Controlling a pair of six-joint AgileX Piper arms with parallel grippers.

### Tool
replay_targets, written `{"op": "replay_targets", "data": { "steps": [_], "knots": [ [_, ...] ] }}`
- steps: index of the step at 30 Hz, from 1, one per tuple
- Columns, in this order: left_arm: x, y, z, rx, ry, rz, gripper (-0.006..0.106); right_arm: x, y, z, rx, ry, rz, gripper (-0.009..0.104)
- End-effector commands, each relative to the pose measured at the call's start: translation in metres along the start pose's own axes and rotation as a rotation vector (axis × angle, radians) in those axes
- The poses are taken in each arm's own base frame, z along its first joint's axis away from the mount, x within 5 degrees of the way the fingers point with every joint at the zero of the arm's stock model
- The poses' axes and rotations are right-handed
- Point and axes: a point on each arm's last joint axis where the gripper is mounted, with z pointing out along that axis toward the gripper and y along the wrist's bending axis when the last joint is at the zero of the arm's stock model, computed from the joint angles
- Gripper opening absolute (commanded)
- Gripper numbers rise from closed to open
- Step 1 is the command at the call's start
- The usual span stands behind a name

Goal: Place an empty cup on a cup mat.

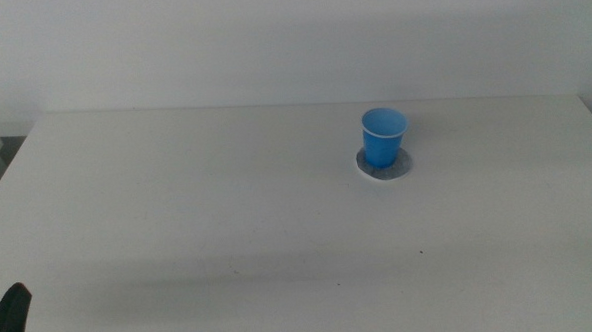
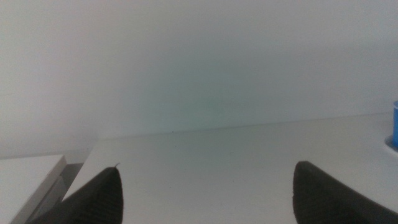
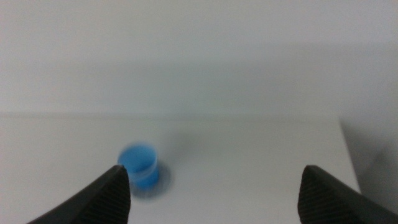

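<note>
Nearest the middle camera, a dark tip of the left gripper (image 1: 10,317) is showing at the bottom left corner, waiting well above the white table (image 1: 228,209); in its own wrist view its jaws are standing wide apart with nothing between them. Farther back and right of centre, the cup (image 1: 383,135) is standing upright, mouth up and empty, sitting on the cup mat (image 1: 401,169), whose pale edge is peeking out around its base. Seen from its wrist camera, the right gripper (image 3: 214,193) is holding its jaws spread apart and empty, well away from the blurred cup (image 3: 139,162).
</note>
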Motion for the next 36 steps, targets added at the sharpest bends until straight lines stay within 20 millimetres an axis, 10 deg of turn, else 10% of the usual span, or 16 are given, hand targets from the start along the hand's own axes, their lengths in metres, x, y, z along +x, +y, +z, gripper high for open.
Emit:
{"op": "replay_targets", "data": {
  "steps": [1,10,14,21,36],
  "knots": [
    [-0.001,0.0,0.0,0.002,-0.009,-0.01,0.094,0.021,-0.005,-0.008,0.014,0.008,0.021,0.074],
    [-0.001,0.0,0.0,0.002,-0.009,-0.01,0.094,0.138,-0.015,-0.049,-0.01,-0.127,-0.001,0.074],
    [-0.001,0.0,0.0,0.002,-0.009,-0.01,0.094,0.193,-0.02,-0.045,-0.018,-0.201,-0.047,0.093],
    [-0.001,0.0,0.0,0.002,-0.009,-0.01,0.094,0.271,-0.026,-0.037,-0.016,-0.287,-0.131,0.093],
    [-0.001,0.0,0.0,0.002,-0.009,-0.01,0.094,0.336,-0.031,-0.01,-0.017,-0.253,-0.133,0.093]
  ]
}}
